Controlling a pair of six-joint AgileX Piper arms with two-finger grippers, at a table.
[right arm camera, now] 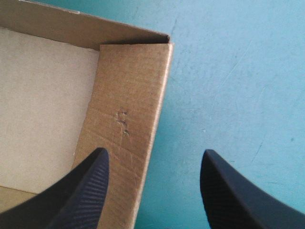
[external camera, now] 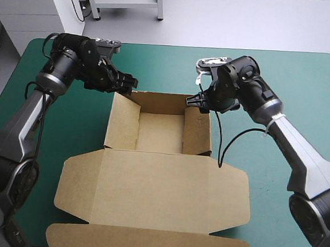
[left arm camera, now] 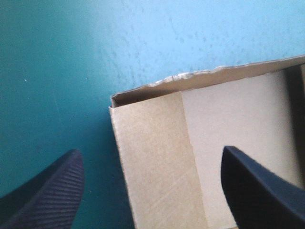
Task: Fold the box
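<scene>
Here the brown box (external camera: 160, 131) sits at the middle of the desk (external camera: 304, 100), an open tray with its lid flat. The left gripper (external camera: 131, 83) is spread wide astride the left wall, and the right gripper (external camera: 194, 101) likewise astride the right wall.

Right end effector (right arm camera: 155, 151) spread wide, straddling box (right arm camera: 128, 86) side wall
</scene>
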